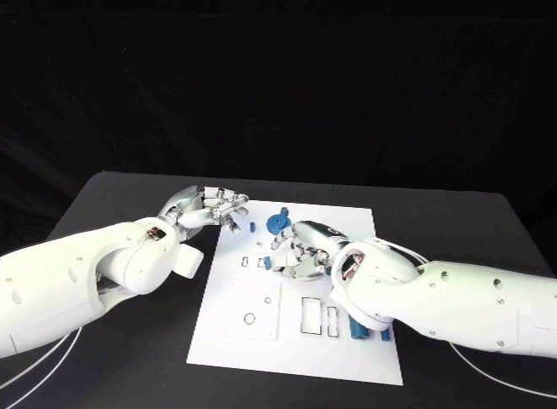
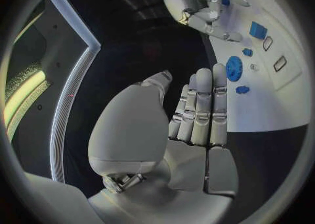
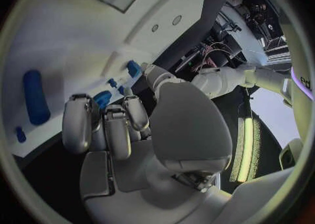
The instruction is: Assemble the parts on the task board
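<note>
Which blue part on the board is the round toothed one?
The blue gear near the task board's far edge, between the two hands. It is a toothed disc; the other blue parts are small blocks or long bars.

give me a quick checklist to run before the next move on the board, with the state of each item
1. Left hand free to grasp: ok; its fingers lie straight and hold nothing.
2. Right hand free or holding a part: free; its fingers are curled over the task board and hold nothing.
3. Blue gear reachable: ok; it sits uncovered on the board between the hands.
4. Blue pieces at the board's near right edge: ok; lying by the rectangular slots, untouched.
5. Hands apart from each other: ok; a gap shows between them.
</note>
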Tool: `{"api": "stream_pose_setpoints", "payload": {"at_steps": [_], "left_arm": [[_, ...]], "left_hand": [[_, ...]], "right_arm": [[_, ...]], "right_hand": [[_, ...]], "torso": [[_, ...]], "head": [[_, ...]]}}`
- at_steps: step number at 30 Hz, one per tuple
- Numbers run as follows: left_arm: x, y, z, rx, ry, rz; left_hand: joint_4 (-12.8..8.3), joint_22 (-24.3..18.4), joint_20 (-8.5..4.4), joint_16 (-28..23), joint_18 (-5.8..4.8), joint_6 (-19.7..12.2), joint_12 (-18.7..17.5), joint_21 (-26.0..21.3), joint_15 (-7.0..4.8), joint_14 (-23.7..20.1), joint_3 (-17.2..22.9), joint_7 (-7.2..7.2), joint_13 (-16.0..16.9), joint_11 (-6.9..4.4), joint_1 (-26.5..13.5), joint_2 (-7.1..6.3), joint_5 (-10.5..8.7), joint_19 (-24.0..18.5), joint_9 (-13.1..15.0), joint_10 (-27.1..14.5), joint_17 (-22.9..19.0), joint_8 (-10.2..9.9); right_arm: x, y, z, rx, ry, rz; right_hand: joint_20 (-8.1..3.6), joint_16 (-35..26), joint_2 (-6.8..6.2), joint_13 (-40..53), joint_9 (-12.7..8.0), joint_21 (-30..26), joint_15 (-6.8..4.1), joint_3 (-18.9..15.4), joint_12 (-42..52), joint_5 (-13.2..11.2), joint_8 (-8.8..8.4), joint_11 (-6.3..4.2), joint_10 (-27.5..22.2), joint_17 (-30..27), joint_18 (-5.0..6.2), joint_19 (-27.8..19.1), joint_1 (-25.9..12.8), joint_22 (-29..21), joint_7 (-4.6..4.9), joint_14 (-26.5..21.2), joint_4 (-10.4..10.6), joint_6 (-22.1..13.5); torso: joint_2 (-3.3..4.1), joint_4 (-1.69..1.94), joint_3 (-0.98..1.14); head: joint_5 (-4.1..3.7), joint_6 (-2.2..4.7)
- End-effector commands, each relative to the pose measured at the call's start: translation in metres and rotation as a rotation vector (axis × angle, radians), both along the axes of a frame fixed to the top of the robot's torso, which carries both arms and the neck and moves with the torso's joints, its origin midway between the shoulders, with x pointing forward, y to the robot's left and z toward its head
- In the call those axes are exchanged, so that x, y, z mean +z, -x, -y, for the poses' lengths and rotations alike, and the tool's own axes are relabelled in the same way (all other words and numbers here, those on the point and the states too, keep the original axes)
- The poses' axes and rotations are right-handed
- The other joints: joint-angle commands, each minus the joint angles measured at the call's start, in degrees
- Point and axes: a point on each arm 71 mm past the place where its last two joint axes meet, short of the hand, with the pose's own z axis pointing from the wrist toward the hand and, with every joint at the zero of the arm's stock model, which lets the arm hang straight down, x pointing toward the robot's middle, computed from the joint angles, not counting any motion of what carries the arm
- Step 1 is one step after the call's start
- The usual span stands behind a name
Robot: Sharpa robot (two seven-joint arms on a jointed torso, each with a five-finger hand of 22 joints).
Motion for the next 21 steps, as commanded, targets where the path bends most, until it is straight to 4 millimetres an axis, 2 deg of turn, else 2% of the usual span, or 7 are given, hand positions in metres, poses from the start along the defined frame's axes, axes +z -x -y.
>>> {"api": "stream_pose_setpoints", "payload": {"at_steps": [1,2,4,7,13,18,21], "left_arm": [[-0.005,0.001,-0.001,-0.021,-0.113,-0.035],[-0.005,0.002,-0.001,-0.029,-0.127,-0.038],[-0.006,0.002,0.0,-0.05,-0.168,-0.046],[-0.01,0.004,0.0,-0.088,-0.268,-0.075],[-0.014,0.003,0.003,-0.13,-0.521,-0.117],[-0.007,-0.004,0.012,-0.17,-0.666,-0.151],[-0.002,-0.009,0.019,-0.191,-0.741,-0.161]], "left_hand": [[0.13,2.72,-0.87,15.13,0.82,0.49,11.92,4.79,-0.72,7.19,-2.2,-0.55,8.19,-1.23,-1.2,0.22,-0.28,1.58,1.97,-1.21,14.95,3.87],[0.26,4.84,-1.78,21.75,0.83,1.24,22.28,8.39,-1.66,11.17,-3.44,-1.68,15.36,-2.17,-2.09,0.66,-0.16,2.52,3.99,-2.8,22.63,7.57],[0.49,13.4,-2.2,26.14,-0.16,0.34,34.6,15.51,-2.12,13.98,-4.33,-2.34,24.41,-2.83,-2.86,1.87,-0.05,4.7,6.91,-5.49,28.38,12.54],[0.44,21.03,-2.69,28.32,-1.31,0.98,43.66,20.7,-2.75,15.8,-5.09,-3.19,34.99,-3.5,-4.08,2.28,0.0,8.43,8.41,0.45,31.56,15.11],[0.58,23.6,-2.99,28.9,-1.66,0.58,46.94,22.8,-3.03,16.31,-6.71,-3.59,38.63,-3.79,-7.98,3.46,0.03,9.16,9.88,1.9,32.38,17.08],[0.66,26.02,-3.42,29.39,-1.99,1.37,49.24,24.44,-3.62,16.81,-8.07,-4.49,41.44,-4.58,-11.16,4.79,0.09,10.2,11.94,3.83,33.14,19.94],[0.66,26.64,-3.74,29.45,-2.08,1.27,49.72,24.91,-3.98,16.92,-8.86,-4.95,41.97,-4.96,-12.56,5.43,0.05,10.33,13.4,4.16,33.27,21.5]], "right_arm": [[0.015,0.0,0.005,0.084,-0.112,0.009],[0.021,-0.001,0.013,0.083,-0.147,0.004],[0.027,-0.003,0.025,0.071,-0.184,-0.012],[0.037,-0.007,0.046,0.031,-0.232,-0.031],[0.053,-0.019,0.084,-0.06,-0.286,-0.044],[0.057,-0.03,0.104,-0.121,-0.288,-0.042],[0.057,-0.035,0.109,-0.147,-0.281,-0.047]], "right_hand": [[0.0,-1.19,0.64,-0.97,0.24,-3.49,0.06,0.63,-0.8,-2.73,1.45,-0.18,-1.24,7.36,1.39,-1.88,1.68,3.08,-0.46,3.87,-0.1,1.34],[-0.03,-1.21,0.6,-0.93,0.28,-3.45,0.03,0.68,-0.74,-2.73,1.67,-0.22,-1.2,7.35,1.37,-1.84,1.69,3.13,-0.51,3.87,-0.06,1.53],[-0.08,-1.24,0.51,-0.86,0.35,-3.57,-0.03,0.76,-0.62,-2.67,2.1,-0.3,-1.11,7.35,1.38,-1.88,1.71,3.08,-0.61,3.87,0.0,1.9],[-0.35,-1.12,0.51,-0.05,0.56,-2.83,-0.34,1.68,0.23,-1.04,3.37,-0.63,-0.19,7.75,1.19,-1.35,2.33,3.61,-0.92,4.01,-0.26,2.94],[-0.58,-0.94,0.21,1.11,0.6,-1.68,-0.56,2.57,1.33,0.37,4.43,-0.89,1.09,8.23,0.9,-0.58,2.2,4.4,-1.19,4.18,-0.29,3.73],[-0.67,-0.91,0.2,1.38,0.6,-1.34,-0.67,2.92,1.6,0.54,4.77,-1.01,1.44,8.3,0.82,-0.35,2.17,4.64,-1.33,4.21,-0.32,4.16],[-0.71,-1.08,0.04,0.95,0.45,-2.0,-0.68,2.96,1.27,0.38,4.69,-0.98,1.1,7.91,0.96,-0.66,1.71,4.25,-1.28,4.12,-0.07,3.87]], "torso": [[-0.43,-0.03,0.01],[-0.54,-0.02,0.03],[-0.73,0.01,0.05],[-1.04,0.03,0.19],[-1.6,0.19,0.31],[-2.09,0.29,0.19],[-2.22,0.12,0.4]], "head": [[-0.13,0.06],[-0.09,-0.03],[0.04,-0.04],[0.15,-0.23],[-0.01,-0.61],[0.25,-1.13],[0.51,-1.26]]}}
